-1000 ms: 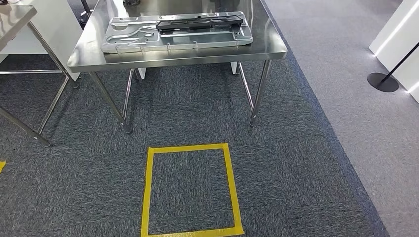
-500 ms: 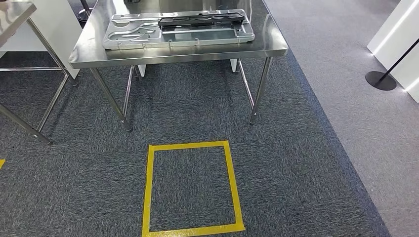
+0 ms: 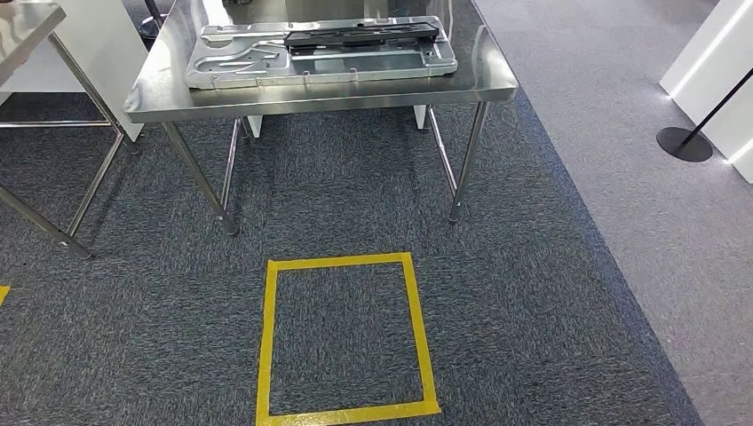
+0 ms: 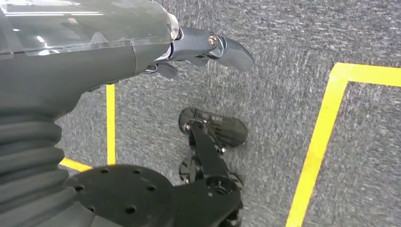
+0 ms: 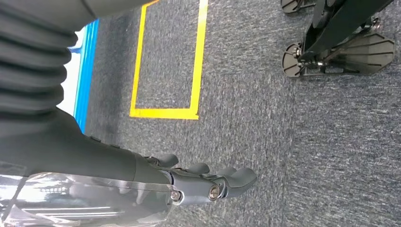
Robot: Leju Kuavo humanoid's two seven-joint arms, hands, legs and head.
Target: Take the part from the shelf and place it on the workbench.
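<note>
A steel workbench (image 3: 484, 75) stands ahead in the head view. On it lies a flat silver stamped metal part (image 3: 240, 58), with a long black part (image 3: 360, 35) lying across its far side. My left hand (image 4: 203, 47) hangs over the carpet in the left wrist view, fingers stretched out and holding nothing. In the right wrist view my right hand (image 5: 208, 182) hangs the same way, fingers apart and empty. Both hands are well away from the workbench.
A yellow tape square (image 3: 342, 263) marks the grey carpet in front of the workbench. A second steel table (image 3: 27, 22) stands at the left. At the right are a black stand base (image 3: 684, 144) and white panels. A blue-edged white object is beside another yellow square (image 5: 165, 112).
The whole head picture has shifted slightly since a second ago, the workbench sitting a little higher: the camera moved. The parts on the workbench lie as before.
</note>
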